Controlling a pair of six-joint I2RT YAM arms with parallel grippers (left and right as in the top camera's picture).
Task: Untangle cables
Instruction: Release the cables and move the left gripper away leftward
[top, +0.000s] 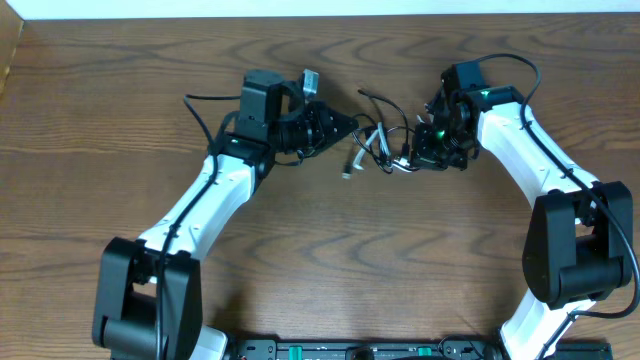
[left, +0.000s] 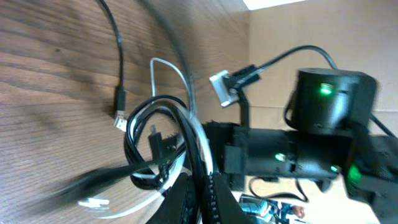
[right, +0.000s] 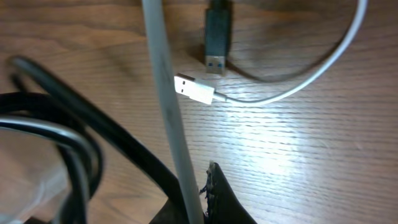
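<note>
Overhead: fixed high, facing straight down on the table (top: 100, 150). Left wrist: close behind the left claw (top: 352, 127), facing the right arm (left: 323, 143). Right wrist: close, facing the tabletop ahead of the right claw (top: 408, 155). All share the cable bundle (top: 380, 140) between the claws.

The left arm (top: 205, 205) rises from its base in the lower left of the overhead frame, its white link slanting up and right to a black wrist. The left gripper (top: 350, 126) lies level and points right, toward frame centre. In the left wrist view its jaws stand close together at the bottom edge, with the cables (left: 193, 143) running down between them. The right arm (top: 530, 140) climbs from the lower right, bends over at the upper right and turns back left. The right gripper (top: 412, 160) points down and left. How its jaws stand cannot be made out.
</note>
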